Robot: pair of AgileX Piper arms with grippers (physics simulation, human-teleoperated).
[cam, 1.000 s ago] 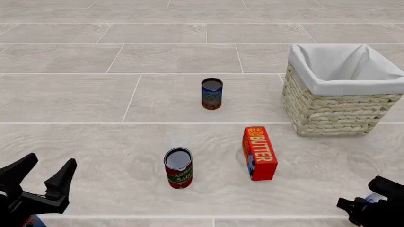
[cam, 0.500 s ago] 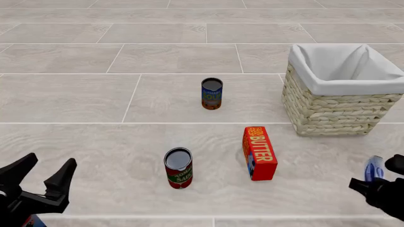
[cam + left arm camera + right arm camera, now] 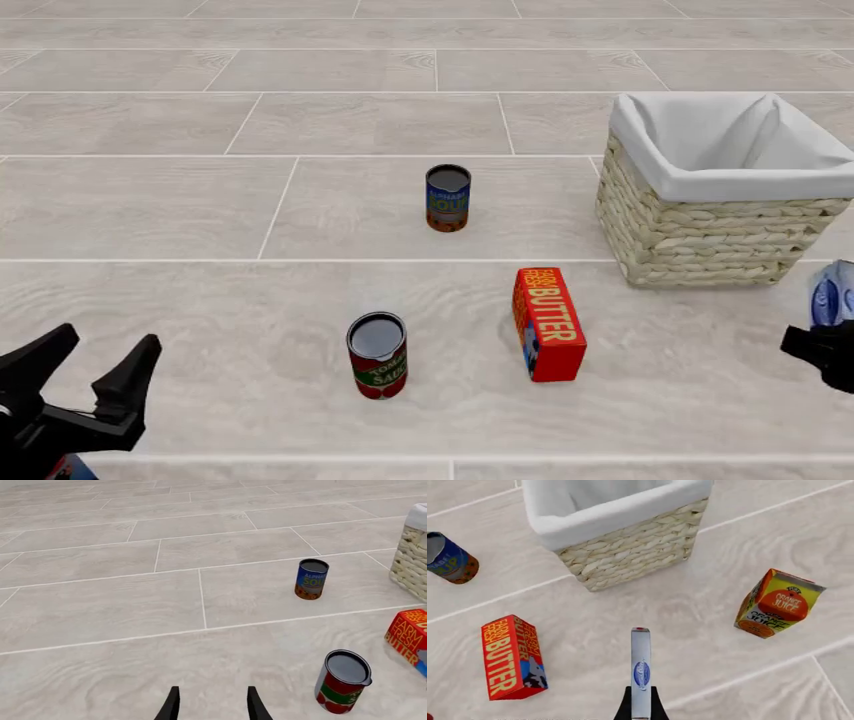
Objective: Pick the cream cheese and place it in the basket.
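Note:
The cream cheese (image 3: 834, 289), a flat silvery-white box with blue marks, is held upright at the right edge of the front view. My right gripper (image 3: 822, 338) is shut on it, above the floor, in front of and a little right of the basket (image 3: 694, 236). In the right wrist view the box (image 3: 640, 670) shows edge-on between the fingers (image 3: 625, 706), with the woven basket (image 3: 634, 550) and its white liner ahead. My left gripper (image 3: 103, 347) is open and empty at the near left; its fingers (image 3: 171, 705) also show in the left wrist view.
A red-orange BUTTER box (image 3: 549, 322) lies left of the right gripper. A tomato sauce can (image 3: 378, 355) stands near the middle front and a blue soup can (image 3: 447, 197) farther back. An orange juice carton (image 3: 777, 602) stands to the basket's right, shown only in the right wrist view.
My right gripper has lifted the cream cheese and carried it up and forward toward the basket's near side. The left arm has not moved.

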